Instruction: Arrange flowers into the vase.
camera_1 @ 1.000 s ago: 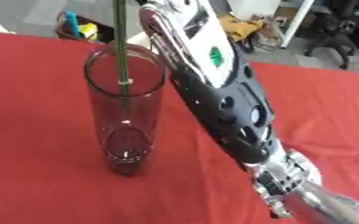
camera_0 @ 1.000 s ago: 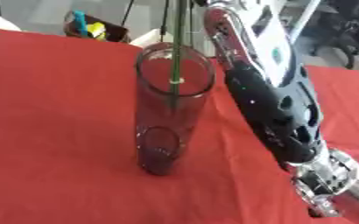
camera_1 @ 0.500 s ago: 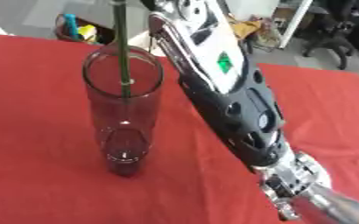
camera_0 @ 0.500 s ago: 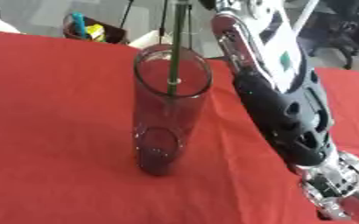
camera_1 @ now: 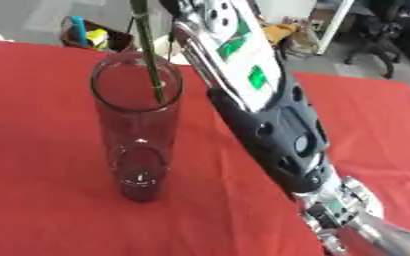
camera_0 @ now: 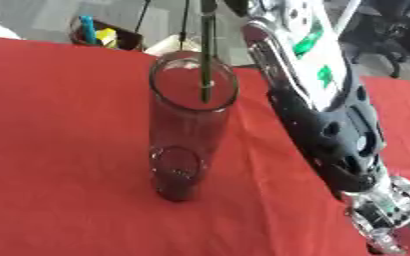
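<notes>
A tall clear glass vase [camera_0: 187, 150] stands upright on the red tablecloth [camera_0: 60, 150]. A thin green flower stem [camera_1: 147, 50] comes down from the top edge, and its lower end sits just inside the vase's mouth, near the right side of the rim. The flower head is out of sight above. My right arm [camera_0: 331, 125], black with a white cover and green stickers, rises from the lower right past the vase to the top edge. Its hand is cut off above the pictures. My left hand shows in no view.
Beyond the table's far edge stand a dark bin with blue and yellow things [camera_0: 99, 37] and a black office chair [camera_1: 392, 30]. The red cloth stretches bare to the left of the vase and in front of it.
The right arm has shifted slightly. The stem's lower end stays at the vase's mouth, perhaps a little higher.
</notes>
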